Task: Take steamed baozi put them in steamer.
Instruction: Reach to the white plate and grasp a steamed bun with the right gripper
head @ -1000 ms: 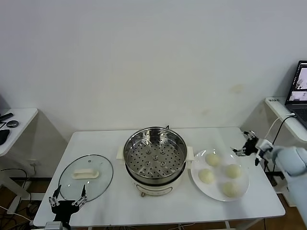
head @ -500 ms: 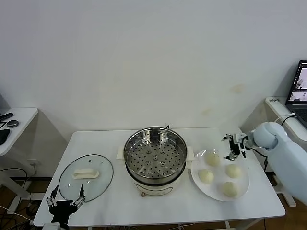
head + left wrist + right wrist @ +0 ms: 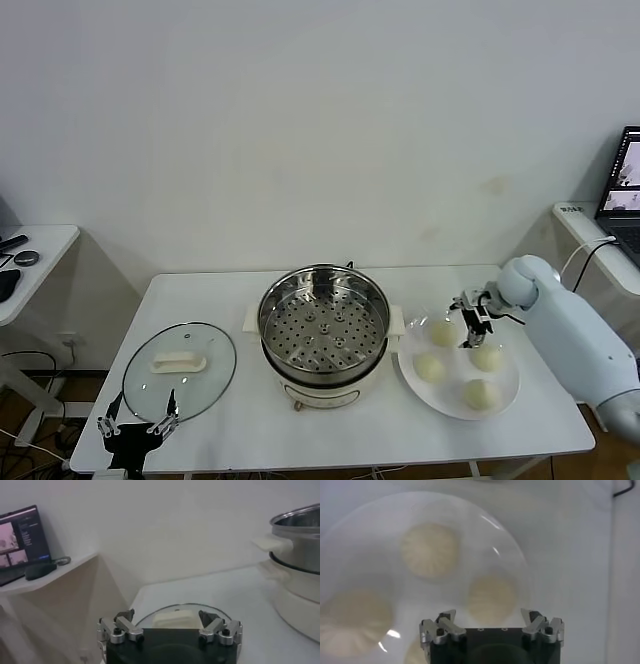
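Note:
Four cream-white baozi lie on a flat white plate [image 3: 508, 392] to the right of the steamer: one [image 3: 443, 331] at the far left, one [image 3: 487, 357] at the right, one [image 3: 430, 368] and one [image 3: 480, 393] nearer me. The steel steamer [image 3: 323, 320] stands empty on its white pot base mid-table. My right gripper [image 3: 470, 316] is open above the plate's far side. In the right wrist view, a baozi [image 3: 491, 597] lies below, between the spread fingers of the right gripper [image 3: 491, 616]. My left gripper [image 3: 135, 432] is open and parked at the table's front left edge.
A glass lid with a white handle [image 3: 180, 368] lies left of the steamer, just beyond the left gripper [image 3: 167, 617]. A side table [image 3: 30, 260] stands at the far left. A shelf with a laptop [image 3: 625, 190] and a cable is at the right.
My right arm has swung left from the table's right edge to over the plate's far side. The left gripper has barely shifted.

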Available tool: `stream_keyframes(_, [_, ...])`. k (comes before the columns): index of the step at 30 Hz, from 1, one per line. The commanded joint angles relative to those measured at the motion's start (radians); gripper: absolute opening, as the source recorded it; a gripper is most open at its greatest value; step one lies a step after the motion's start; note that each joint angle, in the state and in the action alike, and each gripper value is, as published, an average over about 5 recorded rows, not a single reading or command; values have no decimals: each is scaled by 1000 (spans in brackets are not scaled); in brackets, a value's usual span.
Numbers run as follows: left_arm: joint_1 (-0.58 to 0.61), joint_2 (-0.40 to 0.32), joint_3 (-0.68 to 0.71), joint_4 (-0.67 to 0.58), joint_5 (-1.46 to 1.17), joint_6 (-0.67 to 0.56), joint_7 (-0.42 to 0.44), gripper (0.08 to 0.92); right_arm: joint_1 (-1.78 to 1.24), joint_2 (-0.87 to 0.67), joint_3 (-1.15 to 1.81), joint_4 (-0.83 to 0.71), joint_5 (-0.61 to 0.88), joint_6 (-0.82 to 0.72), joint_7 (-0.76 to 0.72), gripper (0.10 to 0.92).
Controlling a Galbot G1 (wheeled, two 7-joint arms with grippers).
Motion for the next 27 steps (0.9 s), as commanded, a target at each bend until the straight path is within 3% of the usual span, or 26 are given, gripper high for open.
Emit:
stream_keyframes(1, [1,0,1,2,1,0,0,823,14,39,-10,-53,-30,16,15,823])
stream_keyframes(21, [8,-2,7,6,7,-3,0,823,20,69,-5,-100,-50,17,52,822])
stream_keyframes(27, [9,-3,9,6,8,-3,-1,823,19,74,-6,-108,-47,15,70,724])
